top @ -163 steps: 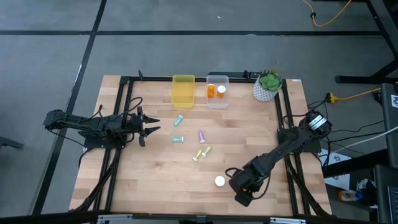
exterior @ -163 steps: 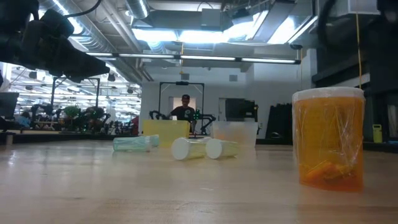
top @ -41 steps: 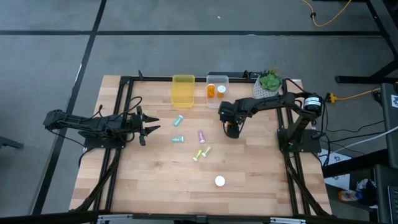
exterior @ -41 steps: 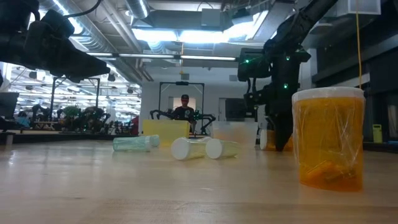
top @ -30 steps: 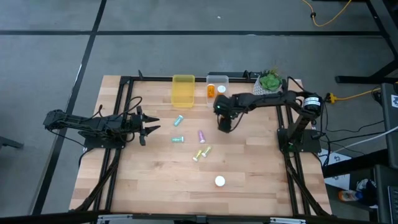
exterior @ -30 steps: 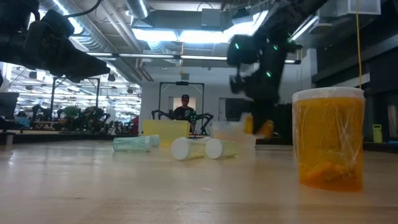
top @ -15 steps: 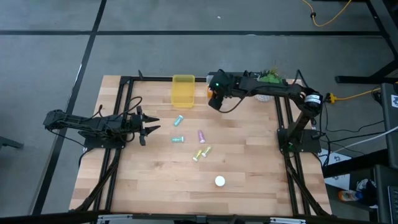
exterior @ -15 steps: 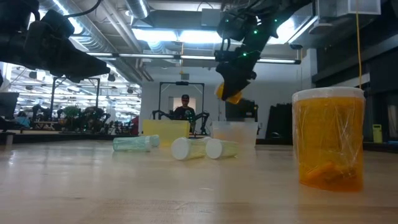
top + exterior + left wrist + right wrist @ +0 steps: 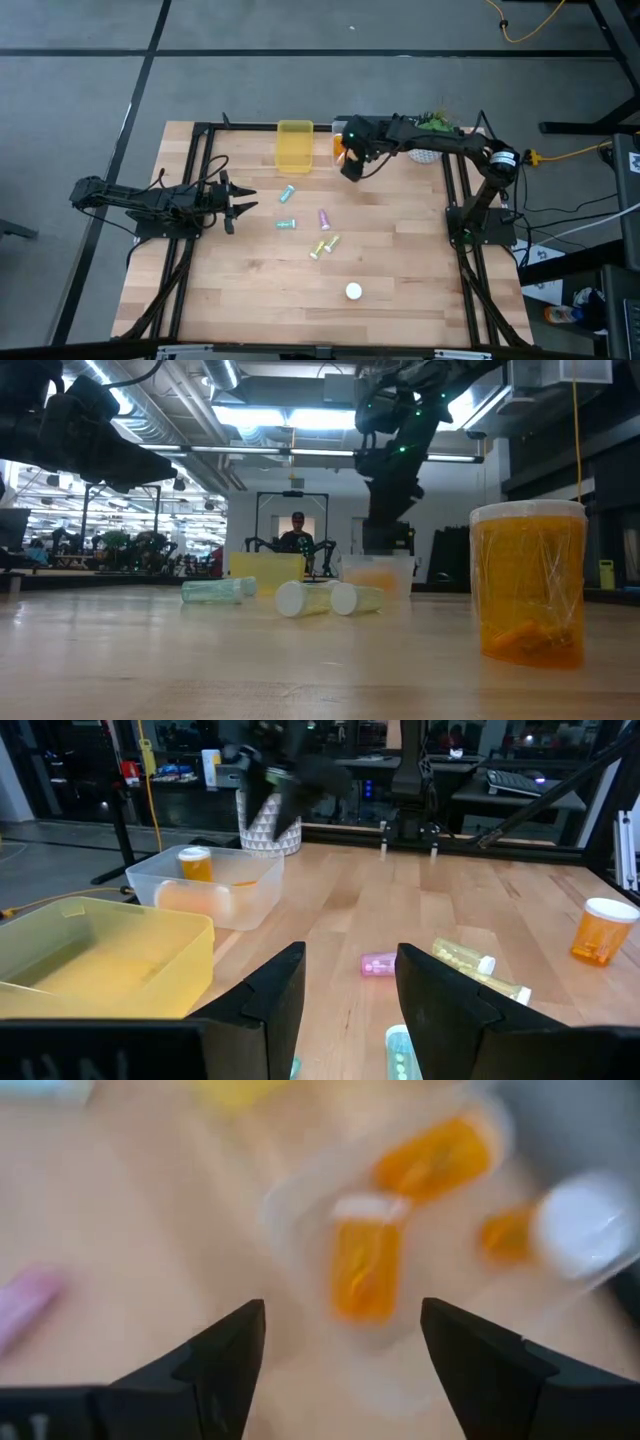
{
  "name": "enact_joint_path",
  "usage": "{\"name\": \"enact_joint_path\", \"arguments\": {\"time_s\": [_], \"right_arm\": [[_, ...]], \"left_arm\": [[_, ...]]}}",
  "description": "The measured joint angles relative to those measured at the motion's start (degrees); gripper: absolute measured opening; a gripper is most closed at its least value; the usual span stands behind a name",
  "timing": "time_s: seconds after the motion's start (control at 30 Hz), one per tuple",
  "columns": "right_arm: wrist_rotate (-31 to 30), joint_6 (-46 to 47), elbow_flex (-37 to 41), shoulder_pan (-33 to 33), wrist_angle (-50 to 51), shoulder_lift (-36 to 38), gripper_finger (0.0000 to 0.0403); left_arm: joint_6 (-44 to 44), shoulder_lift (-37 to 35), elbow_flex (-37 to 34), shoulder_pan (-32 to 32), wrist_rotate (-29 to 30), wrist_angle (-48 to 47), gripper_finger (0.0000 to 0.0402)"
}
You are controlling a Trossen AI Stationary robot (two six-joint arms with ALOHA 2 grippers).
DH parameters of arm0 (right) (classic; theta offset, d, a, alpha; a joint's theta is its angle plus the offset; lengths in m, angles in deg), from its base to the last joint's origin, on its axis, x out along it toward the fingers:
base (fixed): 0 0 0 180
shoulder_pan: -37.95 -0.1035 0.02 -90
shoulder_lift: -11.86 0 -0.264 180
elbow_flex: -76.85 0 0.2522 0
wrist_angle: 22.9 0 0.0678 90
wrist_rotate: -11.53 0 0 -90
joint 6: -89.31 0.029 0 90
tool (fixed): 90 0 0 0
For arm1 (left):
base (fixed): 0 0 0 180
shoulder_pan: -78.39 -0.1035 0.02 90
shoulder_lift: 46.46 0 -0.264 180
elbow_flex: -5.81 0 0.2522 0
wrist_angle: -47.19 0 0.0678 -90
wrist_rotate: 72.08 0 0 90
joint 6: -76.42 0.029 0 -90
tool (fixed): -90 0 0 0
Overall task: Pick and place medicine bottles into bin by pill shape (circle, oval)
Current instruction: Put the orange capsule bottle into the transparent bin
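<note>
My right gripper (image 9: 342, 1308) is open above the clear bin (image 9: 361, 166) at the table's far edge. An orange bottle with a white cap (image 9: 365, 1270) shows blurred beyond the fingers, inside the bin and touching neither finger. Two more orange bottles (image 9: 435, 1155) are in the bin. Another orange bottle (image 9: 353, 291) stands near the table's front edge. Teal (image 9: 287, 192), purple (image 9: 324, 217) and yellow-green (image 9: 325, 245) bottles lie on their sides mid-table. My left gripper (image 9: 243, 205) waits open at the left.
A yellow bin (image 9: 294, 146) stands just left of the clear bin. A white-potted green plant (image 9: 430, 140) stands at the far right corner. In the low view a person (image 9: 297, 532) shows in the room beyond the table. Bare wood lies around the standing orange bottle.
My right gripper has carried an orange bottle up from mid-table toward the far edge, over the clear bin, and has let it go. The bottle no longer shows in the fingers and is in the bin.
</note>
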Motion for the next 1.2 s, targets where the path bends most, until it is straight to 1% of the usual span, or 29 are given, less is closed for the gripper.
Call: {"name": "enact_joint_path", "arguments": {"time_s": [0.1,0.17,0.27,0.37,0.43,0.53,0.6,0.7,0.8,0.9,1.0,1.1,1.2], "right_arm": [[4.39,3.44,-0.78,-1.90,8.34,0.00,0.0272],[6.27,5.19,-1.02,-3.64,14.81,0.00,0.0272],[7.02,7.68,-1.08,-7.27,26.01,0.00,0.0272],[7.16,12.55,-1.08,-11.72,38.14,0.00,0.0272],[7.16,16.06,-1.08,-15.12,42.96,0.00,0.0272],[7.11,19.71,-1.08,-21.15,46.49,0.00,0.0272],[7.15,21.02,-1.08,-25.67,46.12,0.00,0.0272],[7.17,22.73,-1.08,-32.86,42.77,0.00,0.0272],[7.61,24.40,-1.08,-39.78,36.40,0.00,0.0272],[7.61,26.20,-1.09,-45.52,27.68,0.00,0.0272],[7.42,28.57,-1.06,-49.49,19.43,-0.02,0.0272],[6.48,29.35,0.53,-51.95,11.78,-0.45,0.0272],[9.11,29.25,2.81,-53.20,6.80,-2.12,0.0272]], "left_arm": [[0.00,-0.01,0.00,-0.02,0.00,0.00,0.0149],[0.00,-0.01,-0.02,0.00,0.00,0.00,0.0149],[-0.01,0.01,0.00,-0.02,0.00,0.00,0.0149],[0.00,0.01,-0.02,-0.02,0.01,0.00,0.0149],[0.00,-0.01,-0.02,-0.02,0.02,0.00,0.0149],[-0.02,0.00,-0.01,-0.01,0.02,0.00,0.0149],[-0.04,-0.01,0.00,-0.01,0.02,-0.01,0.0149],[-0.07,-0.01,0.00,0.00,0.02,0.00,0.0149],[-0.07,0.01,0.00,-0.01,0.01,0.00,0.0149],[-0.09,-0.01,-0.01,0.00,0.00,-0.01,0.0149],[-0.09,0.01,-0.02,0.00,0.00,0.00,0.0149],[-0.10,0.01,-0.01,-0.02,0.01,0.00,0.0149],[-0.09,0.01,0.00,-0.02,0.00,0.00,0.0149]]}}
